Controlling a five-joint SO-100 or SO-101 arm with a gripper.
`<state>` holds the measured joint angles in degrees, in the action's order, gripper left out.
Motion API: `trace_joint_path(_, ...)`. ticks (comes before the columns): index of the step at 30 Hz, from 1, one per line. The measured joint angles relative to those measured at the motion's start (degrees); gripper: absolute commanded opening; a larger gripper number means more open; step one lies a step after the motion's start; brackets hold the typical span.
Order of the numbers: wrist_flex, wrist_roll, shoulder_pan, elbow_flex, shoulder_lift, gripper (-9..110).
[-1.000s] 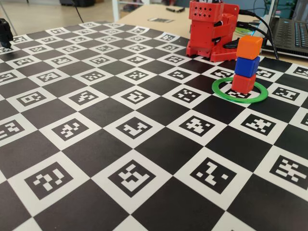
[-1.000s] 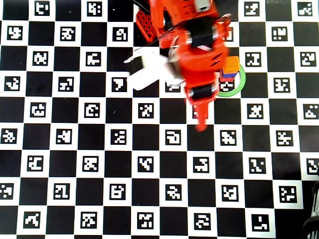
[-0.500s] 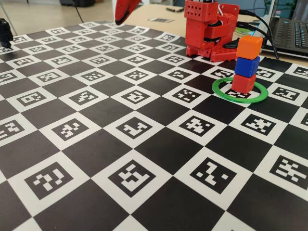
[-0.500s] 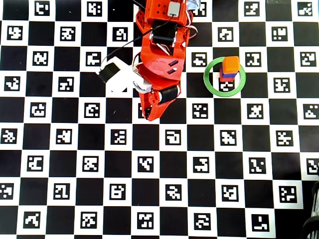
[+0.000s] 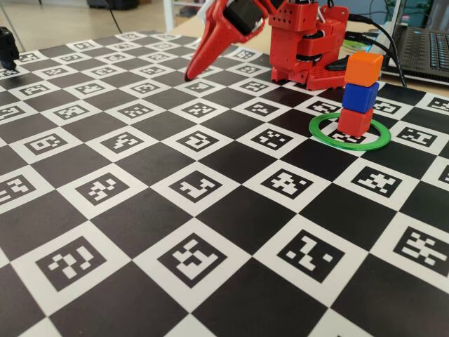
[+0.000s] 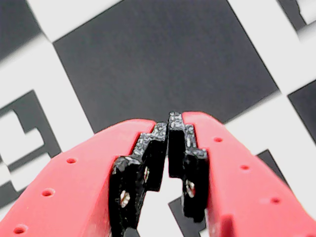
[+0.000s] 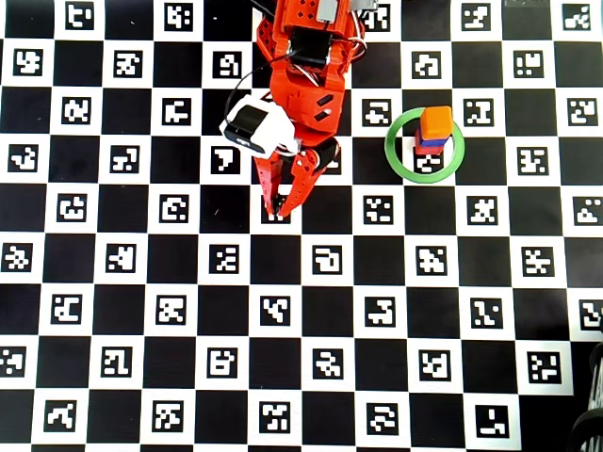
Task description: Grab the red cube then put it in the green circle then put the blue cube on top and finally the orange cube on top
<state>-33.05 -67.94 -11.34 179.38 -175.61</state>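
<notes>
my tool point(image 6: 169, 121): clenched, empty, off the stack
red cube point(image 5: 354, 121): in green circle point(image 5: 323, 133); overhead mostly hidden under blue cube point(image 5: 360, 97), orange cube point(image 5: 363, 69)

A matte orange plastic cube point(image 5: 363, 69) tops a deep-blue plastic cube point(image 5: 360, 97) and a red plastic cube point(image 5: 354, 121). The thin plastic ring point(image 5: 322, 132) is bright green. The table point(image 5: 210, 232) is black-and-white checkered; the pincer point(image 6: 169, 123) is red with black pads.

The red arm point(image 7: 303, 85) swings away from the stacked cubes, leftward in the overhead view, and now folds down over the checkered marker board point(image 5: 140, 232). Its gripper point(image 5: 188, 76) drops from above the frame of the fixed view to hang just above a square, tip pointing down, well apart from the stack, its jaws pressed together.
</notes>
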Motion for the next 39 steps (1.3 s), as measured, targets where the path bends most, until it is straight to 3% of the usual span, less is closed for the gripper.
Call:
trace_joint_path(11,-23.47,-10.28,4.22,0.00,-13.97,-6)
trace_joint_path(20,-38.32,-17.23,6.94,0.00,-14.06,-6)
trace_joint_path(39,-39.55,-18.54,7.12,-0.09,-14.06,-6)
